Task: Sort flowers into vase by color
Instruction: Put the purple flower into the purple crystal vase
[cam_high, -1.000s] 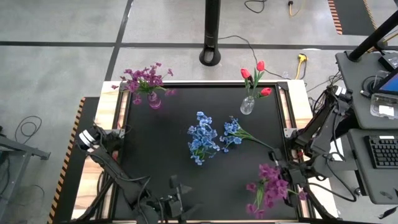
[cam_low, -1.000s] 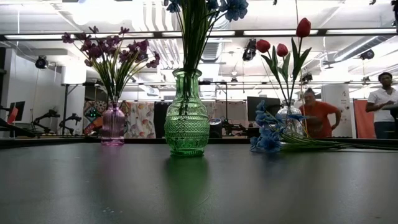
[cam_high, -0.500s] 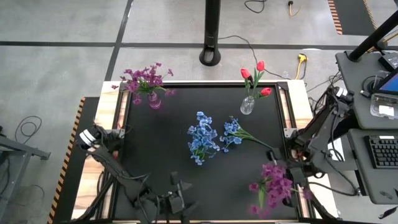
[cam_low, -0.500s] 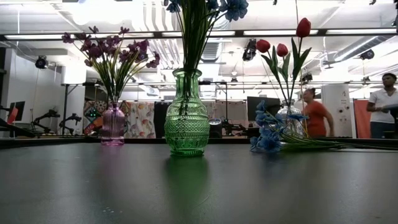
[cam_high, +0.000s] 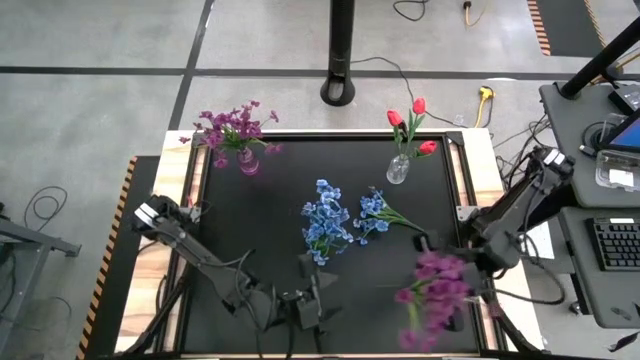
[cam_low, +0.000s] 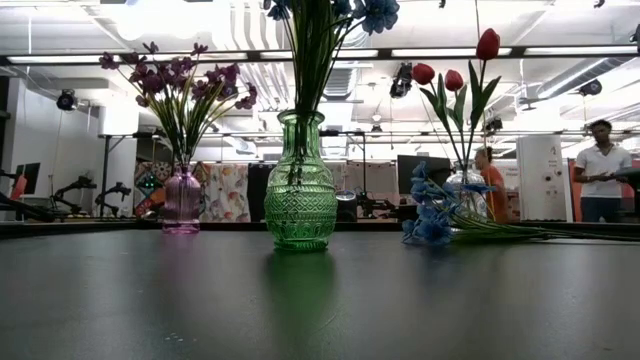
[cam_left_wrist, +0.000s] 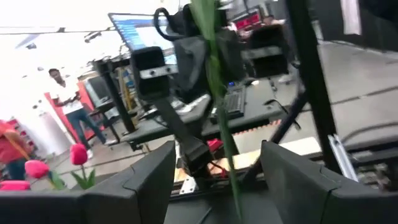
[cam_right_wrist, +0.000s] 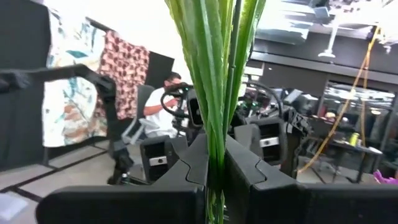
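Observation:
My right gripper (cam_right_wrist: 216, 149) is shut on a purple-magenta flower bunch (cam_high: 436, 288) over the table's near right corner; in the high view its blossoms hide the fingers. My left gripper (cam_high: 312, 302) is open at the near edge's middle, left of that bunch and apart from it. In the left wrist view the left gripper (cam_left_wrist: 214, 152) faces the right arm, with a green stem (cam_left_wrist: 214, 93) showing beyond the gap. A loose blue flower (cam_high: 378, 212) lies flat on the table. The purple vase (cam_high: 246, 160), green vase (cam_low: 300, 185) and clear vase (cam_high: 398, 168) stand upright with flowers in them. My right gripper pinches the bunch's green stems and leaves (cam_right_wrist: 219, 124) between its two fingers (cam_right_wrist: 186, 165), which lie across them. The stems rise upright out of the hold. The blossoms stand above the gripper and the bunch is lifted clear of the table.
The green vase with blue flowers (cam_high: 325, 225) stands mid-table, the purple one at the far left corner, the tulip vase (cam_low: 465, 185) at the far right. A black pole base (cam_high: 340, 92) stands beyond the far edge. A desk with a keyboard (cam_high: 615, 245) is to the right. People stand in the room behind.
My right gripper has raised the purple bunch, whose blossoms now show larger and a little farther from the near edge. My left gripper has moved along the near edge toward the table's right, nearer the bunch, and slightly toward the table's middle.

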